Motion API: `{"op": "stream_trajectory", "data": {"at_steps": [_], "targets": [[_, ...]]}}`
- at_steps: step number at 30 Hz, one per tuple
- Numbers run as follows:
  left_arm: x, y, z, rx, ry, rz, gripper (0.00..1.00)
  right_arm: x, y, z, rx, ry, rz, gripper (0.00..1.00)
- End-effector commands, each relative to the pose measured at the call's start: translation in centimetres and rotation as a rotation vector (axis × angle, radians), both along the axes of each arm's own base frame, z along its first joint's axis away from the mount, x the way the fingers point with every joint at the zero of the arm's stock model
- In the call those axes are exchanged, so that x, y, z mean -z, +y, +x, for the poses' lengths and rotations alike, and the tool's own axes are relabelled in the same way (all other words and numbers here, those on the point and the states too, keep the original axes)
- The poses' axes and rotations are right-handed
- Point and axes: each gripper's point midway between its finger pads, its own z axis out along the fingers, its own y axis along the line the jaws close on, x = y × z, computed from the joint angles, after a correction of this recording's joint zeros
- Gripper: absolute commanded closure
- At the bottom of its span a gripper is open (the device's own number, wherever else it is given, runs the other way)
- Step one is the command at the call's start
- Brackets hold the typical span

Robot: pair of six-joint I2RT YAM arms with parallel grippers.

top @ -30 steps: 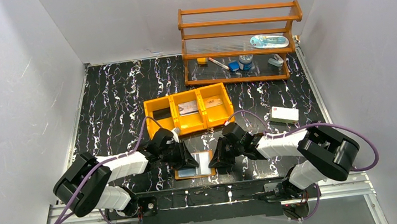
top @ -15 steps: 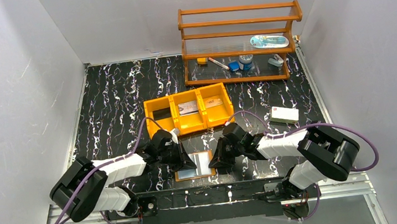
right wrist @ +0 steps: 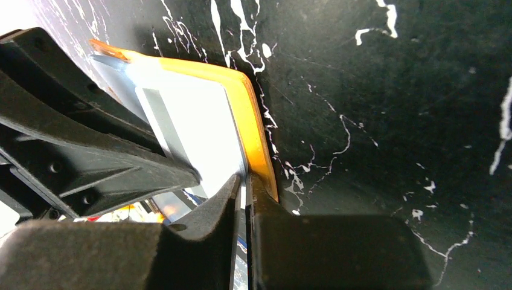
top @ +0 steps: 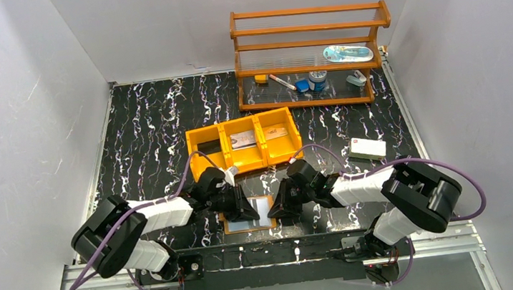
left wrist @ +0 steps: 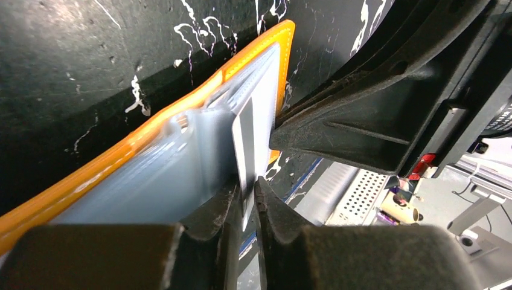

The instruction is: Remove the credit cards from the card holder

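The card holder [top: 250,222] lies open on the table between my two grippers, orange-tan rim outside and pale blue-grey pockets [left wrist: 151,181] inside. My left gripper [top: 244,209] is slightly open at a whitish credit card [left wrist: 244,136] with a dark stripe; the card lies flat in a pocket. In the left wrist view its fingertips [left wrist: 246,188] are slightly apart at the card's near end. My right gripper [top: 281,210] is shut on the holder's right edge [right wrist: 247,121]. The right wrist view shows its jaws [right wrist: 245,184] closed over the rim, with the striped card [right wrist: 160,118] beyond.
An orange three-compartment tray [top: 222,147] holding loose cards sits just behind the holder. A white box [top: 368,149] lies to the right. A wooden shelf [top: 309,56] with small items stands at the back right. The table's front rail runs right below the holder.
My left gripper has moved only slightly, and the card is still in the holder. The holder has shifted a little to the left. The right gripper has stayed on the holder's edge.
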Motion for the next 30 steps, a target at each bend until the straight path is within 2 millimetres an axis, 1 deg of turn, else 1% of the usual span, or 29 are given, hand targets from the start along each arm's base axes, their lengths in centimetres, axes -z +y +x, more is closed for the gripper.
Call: {"op": "stream_trajectory", "data": {"at_steps": [1,3,8,10,11,14,15,17,21,27,30], "targets": [[-1.9,-1.8,-0.5,0.076,-0.004,-0.099,0.87,1.3,-0.4,-0.4,-0.006,0.0,-0.038,0.84],[-1.9,-1.9,-0.5,0.077,-0.004,-0.101,0.87,1.4,-0.4,-0.4,-0.008,0.001,-0.037,0.84],[-1.1,-1.0,-0.4,0.056,-0.002,-0.034,0.99,2.0,-1.2,-0.4,0.016,0.007,-0.085,0.86],[-0.6,-0.5,-0.4,0.042,0.0,0.0,1.0,2.2,-1.8,-0.3,0.035,0.007,-0.112,0.88],[-1.0,-0.4,-0.3,0.041,-0.018,-0.002,1.0,2.3,-2.0,-0.3,0.042,0.006,-0.121,0.89],[-1.0,0.0,-0.6,0.047,-0.021,0.014,1.0,2.4,-2.3,-0.2,0.054,0.004,-0.134,0.95],[-1.0,0.0,-0.7,0.052,-0.018,0.013,0.98,2.5,-2.4,-0.2,0.054,0.004,-0.136,0.95],[-0.9,0.1,-0.8,0.059,-0.01,0.016,0.96,2.5,-2.4,-0.2,0.053,0.003,-0.137,0.96],[-0.9,0.2,-1.1,0.063,0.0,0.012,0.93,2.6,-2.5,-0.2,0.055,0.007,-0.146,0.96],[-1.2,0.7,-1.0,0.05,-0.01,0.016,0.89,2.7,-2.6,-0.2,0.056,0.011,-0.153,0.96],[-1.4,0.6,-1.0,0.053,-0.011,0.001,0.88,2.5,-2.2,-0.2,0.047,0.001,-0.134,0.95]]}}
